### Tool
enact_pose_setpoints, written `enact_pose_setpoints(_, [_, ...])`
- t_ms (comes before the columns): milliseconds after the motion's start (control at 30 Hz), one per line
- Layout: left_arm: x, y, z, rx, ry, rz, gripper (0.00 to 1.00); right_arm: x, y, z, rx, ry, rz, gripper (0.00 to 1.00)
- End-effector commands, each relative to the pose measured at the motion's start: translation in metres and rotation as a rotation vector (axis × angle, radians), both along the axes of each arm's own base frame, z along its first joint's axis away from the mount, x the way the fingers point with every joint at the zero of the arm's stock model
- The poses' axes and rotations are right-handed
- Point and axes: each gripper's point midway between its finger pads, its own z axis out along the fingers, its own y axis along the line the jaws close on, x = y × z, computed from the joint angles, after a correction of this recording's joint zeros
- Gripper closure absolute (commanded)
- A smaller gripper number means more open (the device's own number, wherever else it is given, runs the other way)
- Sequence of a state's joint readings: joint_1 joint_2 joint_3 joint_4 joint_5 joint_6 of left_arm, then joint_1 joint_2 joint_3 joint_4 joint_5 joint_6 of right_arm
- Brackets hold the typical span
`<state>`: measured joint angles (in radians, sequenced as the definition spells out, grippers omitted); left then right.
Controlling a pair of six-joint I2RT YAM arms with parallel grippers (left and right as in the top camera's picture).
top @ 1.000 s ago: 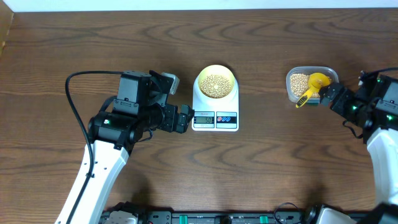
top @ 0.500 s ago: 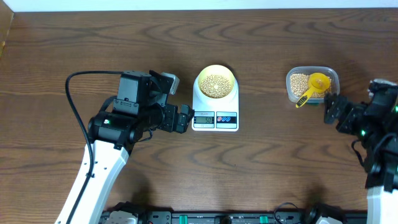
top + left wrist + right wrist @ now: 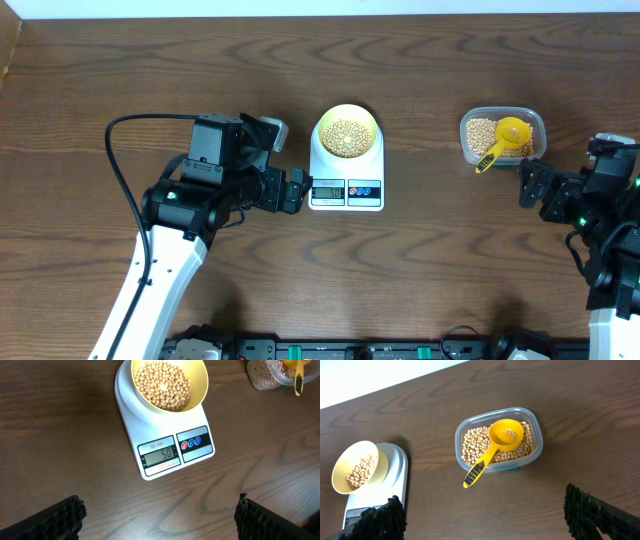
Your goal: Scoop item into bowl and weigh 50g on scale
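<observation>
The pale yellow bowl holds a heap of tan beans and stands on the white scale, whose display reads 50. My left gripper hangs open just left of the scale, nothing between its fingers. More beans fill the clear tub, where the bright yellow scoop rests with a few beans in its cup. My right gripper is open and empty, below and right of the tub.
The dark wooden table runs to a pale wall at the back. A black cable loops from the left arm. A strip of equipment lines the front edge.
The right arm has drawn back from the tub, down and to the right, leaving the scoop lying in the tub. The left arm, bowl and scale have not moved.
</observation>
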<state>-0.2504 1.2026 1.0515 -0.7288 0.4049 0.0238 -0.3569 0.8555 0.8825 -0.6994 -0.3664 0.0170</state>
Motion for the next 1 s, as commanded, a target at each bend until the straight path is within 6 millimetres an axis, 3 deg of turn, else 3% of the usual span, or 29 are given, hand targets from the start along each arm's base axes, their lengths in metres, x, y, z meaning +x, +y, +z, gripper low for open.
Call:
enact_pose_setpoints(0, [0.001, 0.002, 0.000, 0.008, -0.007, -0.001, 0.02, -0.001, 0.000, 0.002, -0.011, -0.002, 0.006, 0.01])
enact_pose_setpoints(367, [0.001, 0.002, 0.000, 0.008, -0.007, -0.001, 0.02, 0.000, 0.000, 0.003, -0.012, -0.010, 0.009, 0.01])
enact_pose_setpoints(500, [0.001, 0.002, 0.000, 0.008, -0.007, -0.001, 0.02, -0.002, 0.001, 0.002, -0.092, -0.011, 0.071, 0.01])
enact_pose_setpoints(633, [0.001, 0.002, 0.000, 0.008, -0.007, -0.001, 0.02, -0.016, 0.021, 0.007, -0.249, -0.048, 0.191, 0.01])
enact_pose_setpoints(800, [0.001, 0.002, 0.000, 0.008, -0.007, -0.001, 0.02, -0.030, 0.035, 0.016, -0.371, -0.132, 0.198, 0.01])
enact_pose_setpoints(967, [0.001, 0.002, 0.000, 0.008, -0.007, -0.001, 0.02, -0.034, 0.040, 0.006, -0.417, -0.227, 0.189, 0.01])
